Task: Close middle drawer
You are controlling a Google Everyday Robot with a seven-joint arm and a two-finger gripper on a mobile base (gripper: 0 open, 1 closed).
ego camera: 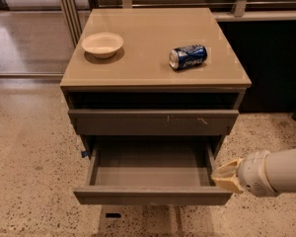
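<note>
1. Cabinet [237, 101]: stands on a speckled floor [29, 147]. It carries a tan worktop [148, 33].

2. Middle drawer [153, 195]: sits low in the cabinet and is pulled far out toward the camera. Its interior is fully exposed and holds nothing visible. Its plain, handleless front is the part of the cabinet nearest the camera.

3. Scratched front [153, 122]: lies directly above the middle drawer, close to flush with the cabinet face. Pale scratches show right of its centre. A dark open slot lies between this front and the underside of the worktop.

4. Gripper [226, 177]: is located at the right front corner of the cabinet, just beside the right end of the middle drawer's front. Its tan tip points left toward that corner. Contact with the drawer cannot be confirmed. The gripper is shut. The pale arm [276, 172] behind it runs off to the right of the cabinet.

5. Bowl [102, 43]: pale and shallow, sits upright on the left rear part of the cabinet's worktop.

6. Can [188, 57]: blue, lies on its side on the right part of the cabinet's worktop, well apart from the bowl. Its silver top faces left.
</note>
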